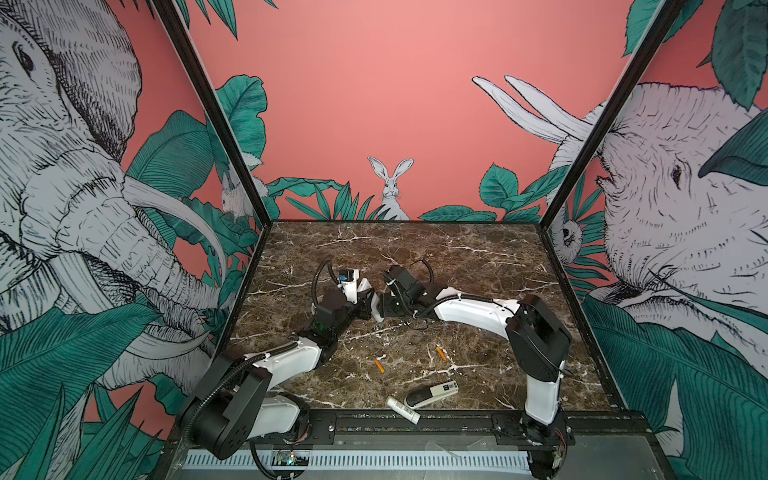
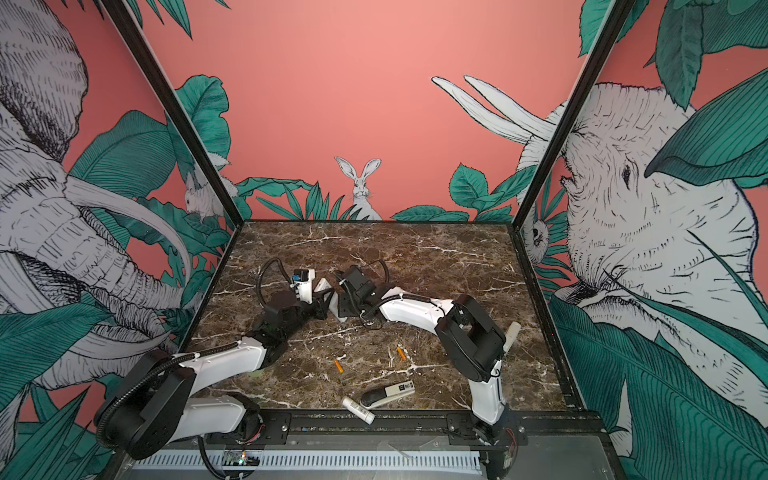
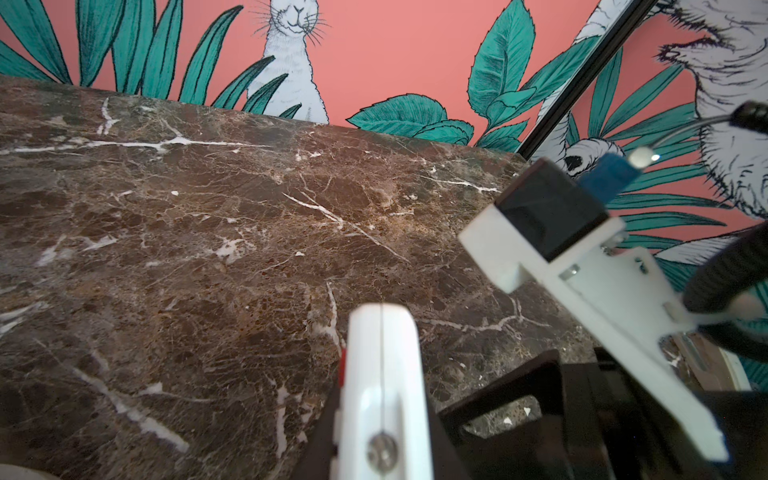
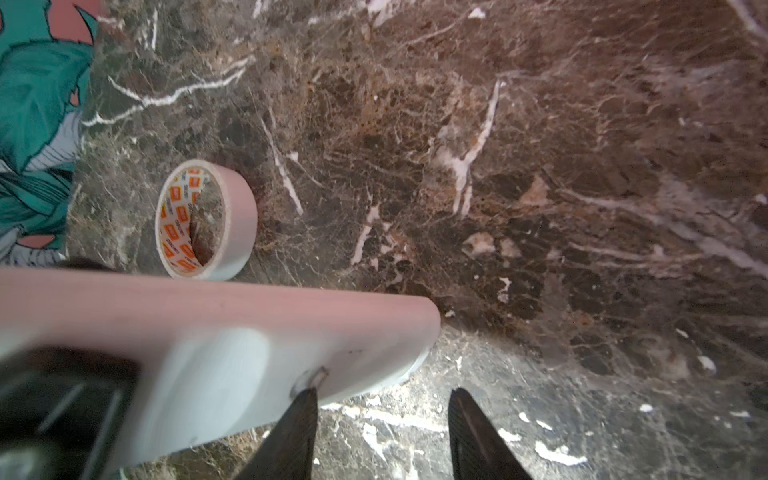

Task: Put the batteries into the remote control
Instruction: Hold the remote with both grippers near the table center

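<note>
The remote control (image 3: 382, 365) was clamped edge-up in the left claw (image 3: 399, 419). The right claw (image 4: 382, 399) had its jaws apart, one tip at a notch (image 4: 309, 378) in the remote's plain back. The batteries (image 1: 379, 366) (image 1: 441, 353) lay on the bench (image 1: 457, 257), well apart from both claws; loading seemingly had not begun.

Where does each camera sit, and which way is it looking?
Top views: high at the front, looking down on the table; both arms show.
Left wrist: behind the left gripper, facing the back wall past the held remote control.
Right wrist: behind the right gripper, facing down at the table.
Shared: both wrists see the remote control.
</note>
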You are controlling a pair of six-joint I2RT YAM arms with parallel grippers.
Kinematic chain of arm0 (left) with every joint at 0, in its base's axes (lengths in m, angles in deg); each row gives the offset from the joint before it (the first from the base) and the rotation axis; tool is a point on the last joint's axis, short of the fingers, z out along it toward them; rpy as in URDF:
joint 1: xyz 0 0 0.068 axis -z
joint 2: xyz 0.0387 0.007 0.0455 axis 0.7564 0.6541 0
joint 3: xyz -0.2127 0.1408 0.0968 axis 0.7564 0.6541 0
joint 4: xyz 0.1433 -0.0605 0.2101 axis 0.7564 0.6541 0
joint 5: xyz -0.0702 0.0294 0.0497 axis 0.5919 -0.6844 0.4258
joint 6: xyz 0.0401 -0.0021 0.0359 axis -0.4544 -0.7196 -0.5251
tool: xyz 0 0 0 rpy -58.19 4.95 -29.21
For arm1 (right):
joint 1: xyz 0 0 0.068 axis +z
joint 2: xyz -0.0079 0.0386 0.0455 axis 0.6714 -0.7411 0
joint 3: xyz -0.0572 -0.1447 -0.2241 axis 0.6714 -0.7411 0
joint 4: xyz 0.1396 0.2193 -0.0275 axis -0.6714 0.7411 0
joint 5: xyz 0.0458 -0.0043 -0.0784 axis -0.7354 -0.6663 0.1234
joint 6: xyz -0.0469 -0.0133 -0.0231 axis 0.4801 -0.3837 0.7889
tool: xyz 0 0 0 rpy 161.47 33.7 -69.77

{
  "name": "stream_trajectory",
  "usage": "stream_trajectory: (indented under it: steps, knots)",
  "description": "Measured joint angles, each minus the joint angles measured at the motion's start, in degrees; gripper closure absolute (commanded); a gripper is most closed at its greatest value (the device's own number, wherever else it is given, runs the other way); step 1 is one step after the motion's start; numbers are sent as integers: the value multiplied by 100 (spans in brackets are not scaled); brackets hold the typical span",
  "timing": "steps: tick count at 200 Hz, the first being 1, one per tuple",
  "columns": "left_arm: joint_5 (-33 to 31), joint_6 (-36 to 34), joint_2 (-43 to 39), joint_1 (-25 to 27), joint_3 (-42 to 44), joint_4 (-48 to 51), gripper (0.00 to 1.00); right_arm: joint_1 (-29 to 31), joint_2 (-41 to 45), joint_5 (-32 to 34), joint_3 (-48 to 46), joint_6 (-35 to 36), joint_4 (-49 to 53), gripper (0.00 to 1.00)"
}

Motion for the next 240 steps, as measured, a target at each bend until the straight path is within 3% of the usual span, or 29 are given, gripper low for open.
stream_trajectory:
  steps: [39, 83, 158, 240]
  knots:
    - [2, -203, -39, 166, -74, 199, 100, 39, -105, 63, -4, 219, 485, 50]
    - [-31, -238, -127, 188, -74, 330, 100, 33, -74, 50, -153, 278, 356, 48]
    - [-271, 87, -339, 188, 111, 367, 100, -133, 592, -437, -1384, 50, -914, 39]
    - [-970, 1025, -975, 199, 750, 262, 100, -284, 603, -1193, -1991, -1182, -3097, 33]
